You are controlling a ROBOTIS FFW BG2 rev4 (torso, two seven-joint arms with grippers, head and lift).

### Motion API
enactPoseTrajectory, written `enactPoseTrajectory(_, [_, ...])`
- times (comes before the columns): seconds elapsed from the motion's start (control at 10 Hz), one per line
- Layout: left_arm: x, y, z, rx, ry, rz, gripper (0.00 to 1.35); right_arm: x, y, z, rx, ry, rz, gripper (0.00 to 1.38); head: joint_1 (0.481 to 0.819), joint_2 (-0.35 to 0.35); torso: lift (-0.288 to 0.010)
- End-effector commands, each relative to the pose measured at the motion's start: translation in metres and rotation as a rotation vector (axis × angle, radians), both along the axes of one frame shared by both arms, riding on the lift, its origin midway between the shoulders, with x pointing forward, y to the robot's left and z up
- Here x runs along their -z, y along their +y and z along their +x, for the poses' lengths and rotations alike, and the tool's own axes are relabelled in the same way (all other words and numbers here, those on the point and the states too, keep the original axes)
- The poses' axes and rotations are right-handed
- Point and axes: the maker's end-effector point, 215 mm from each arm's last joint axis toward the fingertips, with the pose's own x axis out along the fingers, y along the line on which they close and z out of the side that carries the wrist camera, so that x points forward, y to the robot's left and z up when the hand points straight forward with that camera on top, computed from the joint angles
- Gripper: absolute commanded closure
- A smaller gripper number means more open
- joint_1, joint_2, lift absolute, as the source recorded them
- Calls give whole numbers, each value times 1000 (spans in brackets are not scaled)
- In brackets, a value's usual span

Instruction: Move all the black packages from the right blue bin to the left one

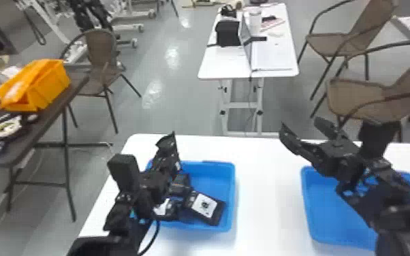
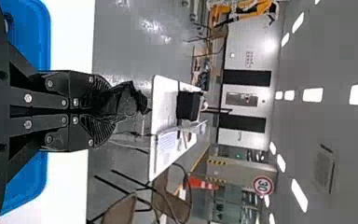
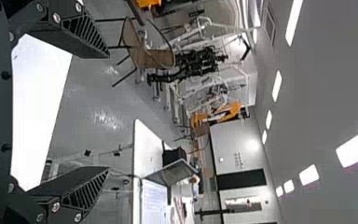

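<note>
"Where was the left gripper (image 1: pixel 169 141)?" the first asked.

"Left of centre in the head view, raised over the upper left part of the left blue bin (image 1: pixel 232 194)," said the second. "In the left wrist view its fingers were nearly together, pinched on a crumpled black package (image 2: pixel 123 100) that stuck out past their tips."

"And the other packages?"

"They lay in the left bin, at the lower middle of the head view. A labelled package (image 1: pixel 205 205), with a white label facing up, slanted near the bin's lower right corner. Another dark package (image 1: pixel 181 184) sat just above and to the left of it, partly behind the arm."

"What about the right gripper (image 1: pixel 301 131)?"

"It was right of centre, with its jaws wide apart and nothing between them. It hung near the upper edge of the right blue bin (image 1: pixel 307 204), and its arm crossed that bin and hid part of it."

"What did the bins stand on?"

"Both stood on the white table (image 1: pixel 265 190). An orange bin (image 1: pixel 49 85) sat on a dark table (image 1: pixel 41 127) at the left of the frame, and a black bag (image 1: pixel 228 33) was on a farther table (image 1: pixel 214 68) at the top."
</note>
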Motion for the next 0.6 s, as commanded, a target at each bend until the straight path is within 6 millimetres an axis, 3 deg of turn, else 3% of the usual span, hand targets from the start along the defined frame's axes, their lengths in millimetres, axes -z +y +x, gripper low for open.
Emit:
enactPoseTrajectory(0.0, [15, -3, -3, 9, 8, 66, 1214, 12, -23, -11, 39, 17, -7, 167, 695, 151, 0])
enactPoseTrajectory(0.3, [42, -16, -2, 34, 51, 78, 1167, 22, -40, -20, 69, 27, -18, 159, 695, 110, 0])
enactPoseTrajectory(0.5, [33, -12, -3, 12, 7, -11, 180, 21, -49, -21, 85, 21, -20, 167, 695, 92, 0])
